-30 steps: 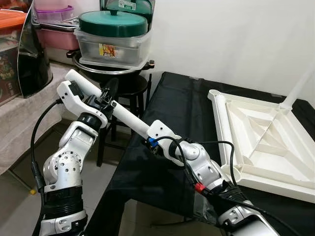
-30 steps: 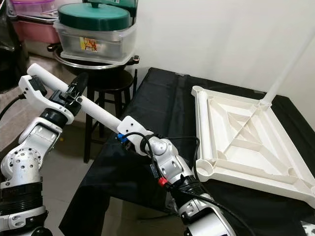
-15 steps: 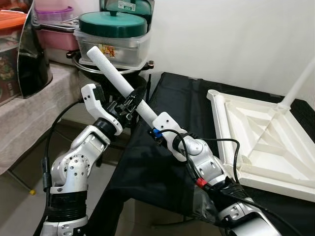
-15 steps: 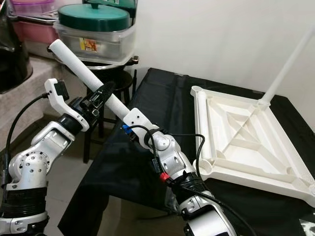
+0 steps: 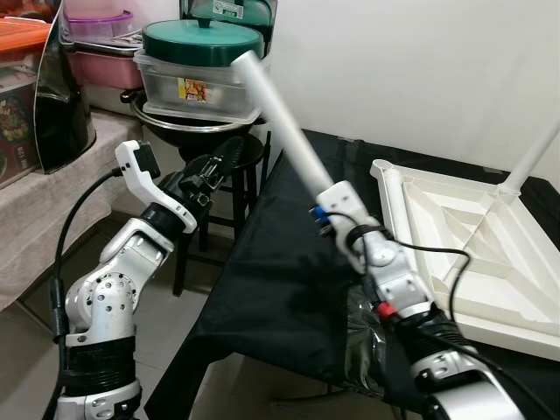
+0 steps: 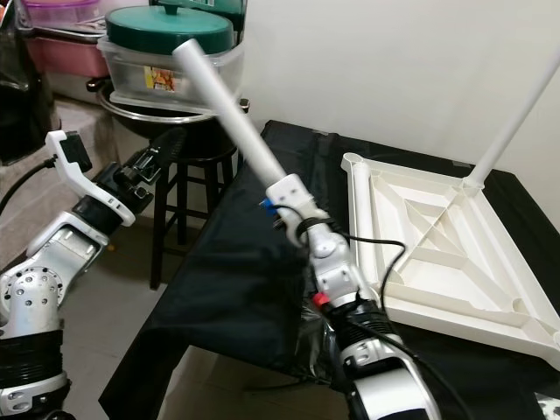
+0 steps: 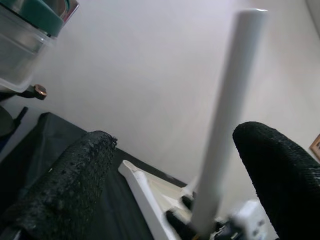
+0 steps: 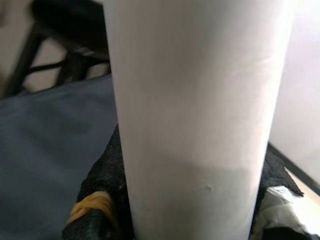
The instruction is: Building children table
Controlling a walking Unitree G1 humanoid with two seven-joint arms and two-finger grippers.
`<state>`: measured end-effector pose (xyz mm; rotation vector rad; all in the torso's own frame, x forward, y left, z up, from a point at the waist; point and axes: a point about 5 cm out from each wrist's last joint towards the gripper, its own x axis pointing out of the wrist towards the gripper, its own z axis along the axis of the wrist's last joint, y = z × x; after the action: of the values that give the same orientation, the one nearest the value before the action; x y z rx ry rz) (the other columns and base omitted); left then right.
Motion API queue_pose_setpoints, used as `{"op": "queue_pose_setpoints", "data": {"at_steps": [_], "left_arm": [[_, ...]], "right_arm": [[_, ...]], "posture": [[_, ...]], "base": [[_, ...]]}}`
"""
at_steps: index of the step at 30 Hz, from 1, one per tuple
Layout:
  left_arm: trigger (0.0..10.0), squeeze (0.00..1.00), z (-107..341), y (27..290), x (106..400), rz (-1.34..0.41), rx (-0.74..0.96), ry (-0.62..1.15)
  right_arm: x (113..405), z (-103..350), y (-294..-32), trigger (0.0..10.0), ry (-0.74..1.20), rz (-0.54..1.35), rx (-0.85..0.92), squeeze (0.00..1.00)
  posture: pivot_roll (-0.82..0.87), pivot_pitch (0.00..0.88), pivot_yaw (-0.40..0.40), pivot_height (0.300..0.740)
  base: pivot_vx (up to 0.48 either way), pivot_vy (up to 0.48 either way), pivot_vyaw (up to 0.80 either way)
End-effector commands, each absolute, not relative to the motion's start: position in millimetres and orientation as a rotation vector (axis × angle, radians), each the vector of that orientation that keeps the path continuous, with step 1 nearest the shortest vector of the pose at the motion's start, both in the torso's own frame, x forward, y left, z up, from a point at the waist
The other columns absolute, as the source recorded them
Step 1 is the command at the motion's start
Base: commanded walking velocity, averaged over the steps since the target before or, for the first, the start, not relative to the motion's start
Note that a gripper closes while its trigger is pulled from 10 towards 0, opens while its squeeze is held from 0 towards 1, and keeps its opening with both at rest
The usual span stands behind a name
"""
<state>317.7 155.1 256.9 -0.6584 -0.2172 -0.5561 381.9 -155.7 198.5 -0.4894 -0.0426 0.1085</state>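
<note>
A black desk [image 5: 289, 262] holds a big white table top [image 5: 464, 254] lying upside down, with one leg [image 6: 516, 109] already standing in its far corner. The right hand [image 5: 328, 197] pinches another white leg [image 5: 280, 109], tilted up in the air over the desk. The left hand [image 5: 214, 162] is spread wide and holds nothing, near a stool [image 5: 232, 162]. I think the next move is to push this leg down into an empty corner hole [image 6: 353, 161].

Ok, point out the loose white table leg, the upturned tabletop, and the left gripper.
white table leg [image 5: 282, 122], left eye view, middle of the tube.
upturned tabletop [image 5: 395, 219], left eye view, its near left rim.
left gripper [image 5: 229, 149], left eye view, between its fingertips.
</note>
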Motion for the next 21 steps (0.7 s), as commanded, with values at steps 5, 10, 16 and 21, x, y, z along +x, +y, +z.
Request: {"op": "queue_pose_setpoints", "data": {"at_steps": [5,10,16,21], "left_arm": [[10.0,0.44,244,158,318,-0.523,-0.603,-0.174],[10.0,0.0,230,156,319,-0.484,-0.492,-0.127],[10.0,0.0,206,146,316,-0.443,-0.286,-0.067],[10.0,0.0,200,146,314,-0.429,-0.23,-0.061]], "right_arm": [[378,223,-168,0.0,-0.193,0.052,-0.333,0.0],[367,235,-166,0.0,-0.295,0.099,-0.191,0.0],[348,223,-157,10.0,-0.277,0.144,-0.091,0.0],[340,216,-157,10.0,-0.24,0.138,-0.053,0.0]], "posture": [[0.07,0.0,-0.113,0.74],[0.07,0.0,-0.11,0.74],[0.06,0.0,-0.1,0.74],[0.06,0.0,-0.1,0.74]], "base": [[0.0,0.0,0.0],[0.0,0.0,0.0],[0.0,0.0,0.0],[0.0,0.0,0.0]]}}
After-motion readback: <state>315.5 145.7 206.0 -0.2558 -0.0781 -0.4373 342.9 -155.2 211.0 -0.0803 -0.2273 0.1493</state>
